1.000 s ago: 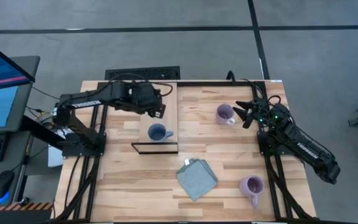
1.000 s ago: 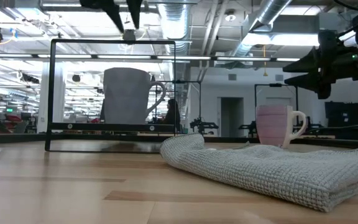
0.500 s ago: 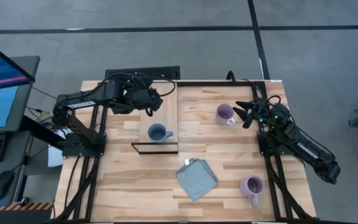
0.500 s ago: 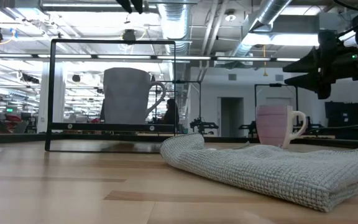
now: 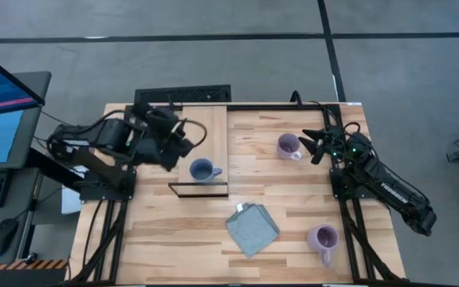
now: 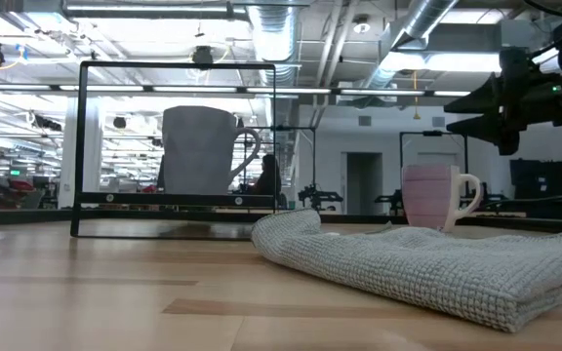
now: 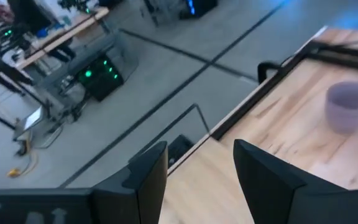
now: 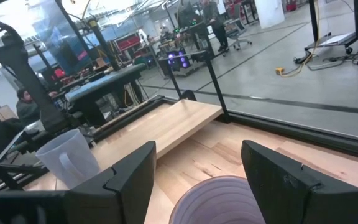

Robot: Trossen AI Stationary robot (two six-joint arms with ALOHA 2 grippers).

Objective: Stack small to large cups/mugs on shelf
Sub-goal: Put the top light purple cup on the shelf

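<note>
Blue mug (image 5: 202, 169) on shelf (image 5: 210, 127). Left gripper (image 5: 175, 143) beside it, fingers parted, empty. Right gripper (image 5: 312, 143) wide open, empty, at lilac mug (image 5: 288, 145): next, likely close on its rim.

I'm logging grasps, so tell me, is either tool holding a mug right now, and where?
Nothing is held. The left tool is open over the shelf; the right tool is open beside a lilac mug.

Dusty blue mug (image 5: 202, 169) sits on the pale wood shelf (image 5: 211, 131) with its dark front edge, against a striped butcher-block surface (image 5: 293, 207). Two lilac mugs, one far right (image 5: 288, 145), one near right (image 5: 322, 237). Grey-blue waffle-weave cloth (image 5: 253, 229) lies near; both arms are dark.
</note>
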